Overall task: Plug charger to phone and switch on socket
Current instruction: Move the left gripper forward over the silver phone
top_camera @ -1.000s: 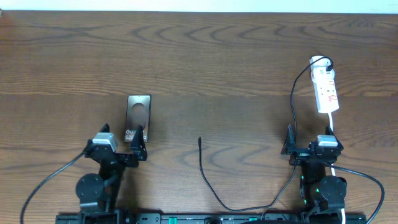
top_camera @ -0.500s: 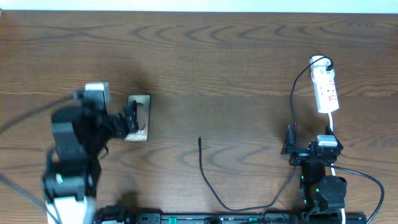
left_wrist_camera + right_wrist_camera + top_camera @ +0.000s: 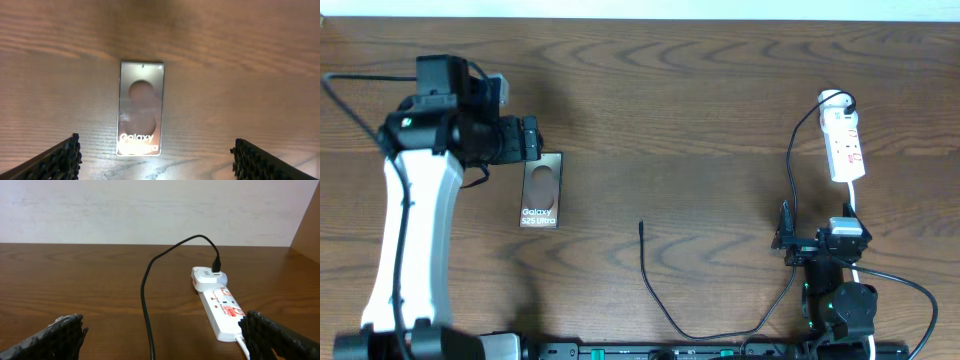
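The worktop (image 3: 700,90) carries everything, and from my seat the task looks barely begun. My left arm reaches out over the left side with its tool (image 3: 528,139) hanging above the far end of the phone (image 3: 541,190). The left wrist view shows the fingers spread wide at the 2 lower corners, holding nothing. The right tool (image 3: 787,238) sits low near the front edge, also gaping and empty, facing the socket (image 3: 844,147).

The socket lies far right, well apart from the phone, with a white adapter at its far end and the charger (image 3: 143,300) running from it. I cannot tell from here whether its switch is on. The phone lies flat, screen up, lettered strip toward me.

The charger loops along the front edge and its plug tip (image 3: 641,228) rests free on bare wood mid-worktop, between phone and socket, touching neither. I judge both steps undone: tip into phone, then the switch.
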`<state>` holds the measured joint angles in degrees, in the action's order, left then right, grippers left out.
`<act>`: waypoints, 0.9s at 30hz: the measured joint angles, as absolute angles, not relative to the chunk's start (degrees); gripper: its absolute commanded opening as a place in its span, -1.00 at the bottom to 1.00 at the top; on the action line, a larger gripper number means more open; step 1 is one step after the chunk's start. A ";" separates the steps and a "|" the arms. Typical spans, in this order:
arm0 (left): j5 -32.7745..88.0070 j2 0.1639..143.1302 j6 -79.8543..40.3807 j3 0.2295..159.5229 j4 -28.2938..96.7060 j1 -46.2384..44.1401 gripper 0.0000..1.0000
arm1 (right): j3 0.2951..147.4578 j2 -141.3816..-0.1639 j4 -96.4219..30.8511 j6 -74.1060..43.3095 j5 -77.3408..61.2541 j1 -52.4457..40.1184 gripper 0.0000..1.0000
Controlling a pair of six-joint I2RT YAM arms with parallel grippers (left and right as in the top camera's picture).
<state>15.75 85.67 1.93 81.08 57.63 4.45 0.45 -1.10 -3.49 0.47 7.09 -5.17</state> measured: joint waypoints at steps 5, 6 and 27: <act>15.77 90.78 1.98 81.08 57.71 4.45 0.87 | 0.45 -1.10 -3.51 0.47 7.09 -5.17 0.99; 15.77 91.39 1.98 81.08 57.78 4.45 0.66 | 0.45 -1.10 -3.49 0.47 7.09 -5.17 0.99; 13.08 93.12 2.81 81.08 57.23 3.88 0.96 | 0.45 -1.10 -3.51 0.47 7.09 -5.17 0.99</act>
<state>13.08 93.12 2.81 81.08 57.23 3.88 0.45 -1.10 -3.51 0.47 7.09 -5.17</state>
